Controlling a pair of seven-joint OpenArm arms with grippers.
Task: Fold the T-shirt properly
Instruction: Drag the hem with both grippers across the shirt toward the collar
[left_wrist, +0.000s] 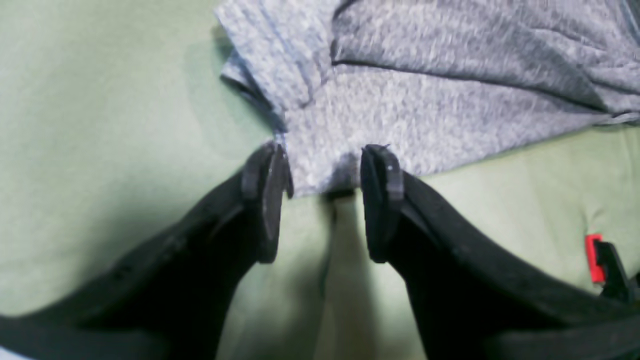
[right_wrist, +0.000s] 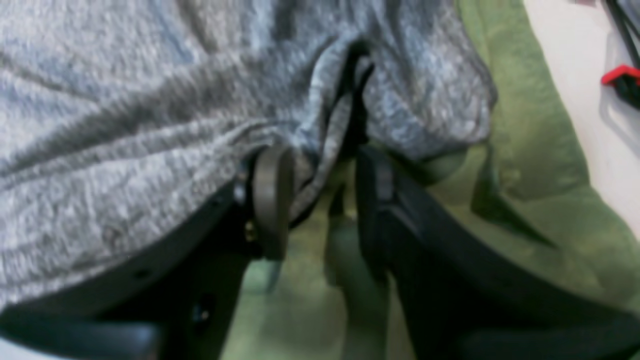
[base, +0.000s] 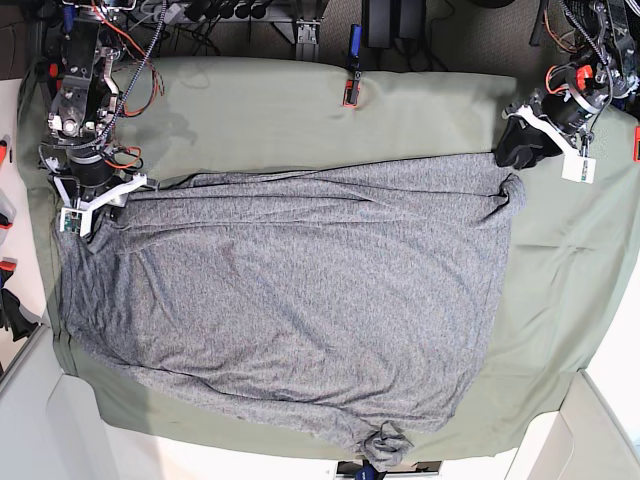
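Two grippers, left (left_wrist: 320, 200) and right (right_wrist: 320, 200), jaws apart at the near corners of the T-shirt (base: 330, 310). It's spread wide on the green cloth (base: 570, 330), near edge rumpled (maybe a started fold). Main folds and smoothing look left.

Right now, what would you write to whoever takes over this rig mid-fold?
Left claw: open, fingers around the shirt's near corner, not clamped.
Right claw: open at the opposite end of that edge, fabric between its fingers.
Job: the heather-grey speckled knit T-shirt lies spread across the sage-green cloth, with a rumpled strip along the edge by the claws.
Done: no finished fold visible.
Left: probably grip both ends, smooth, then fold the shirt.
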